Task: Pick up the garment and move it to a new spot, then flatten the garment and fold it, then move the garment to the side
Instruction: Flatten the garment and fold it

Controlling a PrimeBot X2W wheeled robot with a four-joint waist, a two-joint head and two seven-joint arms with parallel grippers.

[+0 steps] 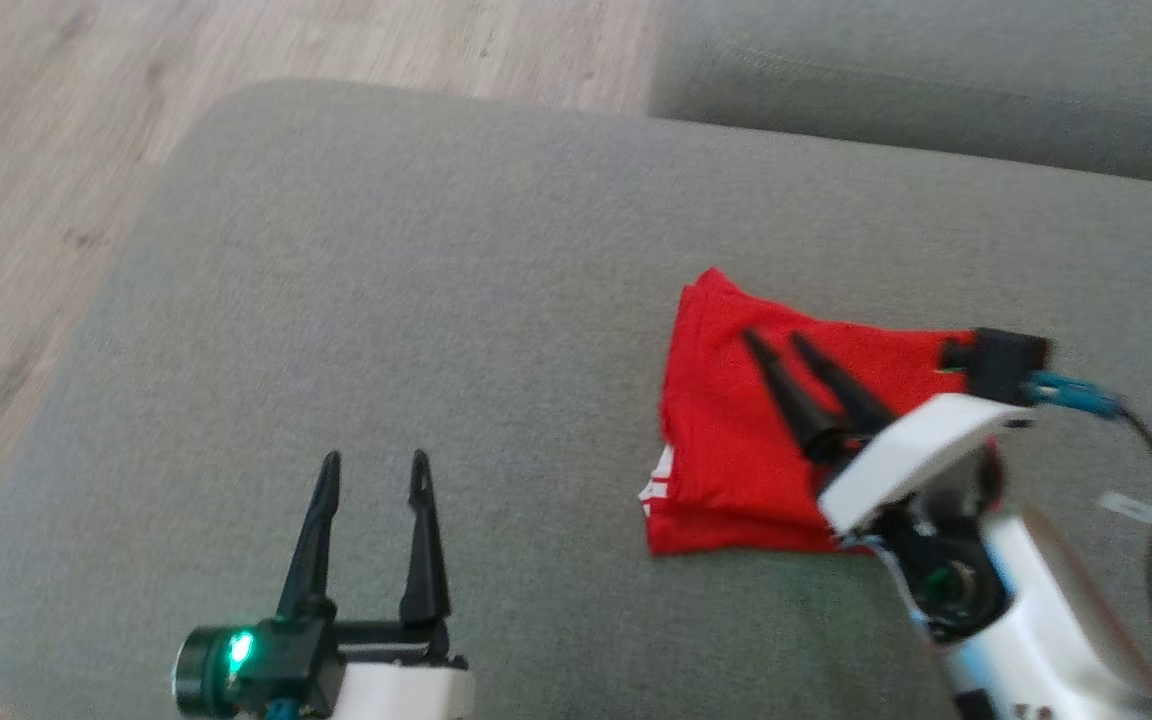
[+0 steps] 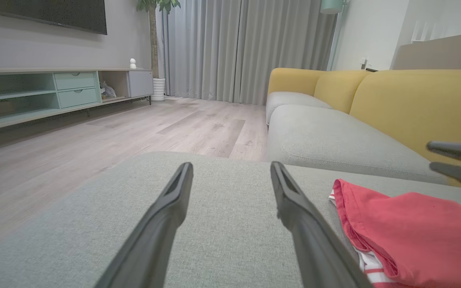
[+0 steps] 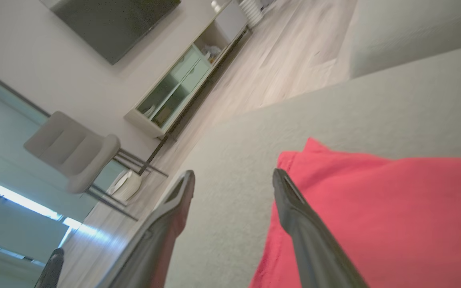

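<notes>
1. Garment point(image 1: 726, 480) — red, folded into a compact bundle — lies on the right part of the grey cushion point(image 1: 436, 300), with a white-striped layer peeking out at its left edge.
2. The right gripper point(image 1: 772, 337) is over it, fingers apart and empty. In the right wrist view one finger crosses the cloth and the other the bare cushion beside its edge (contact I cannot tell).
3. The left gripper point(image 1: 376, 458), fingers also apart, hovers over bare cushion well to the garment's left.
4. The right arm is clearly nearer, so the move to the side likely falls to it.
</notes>
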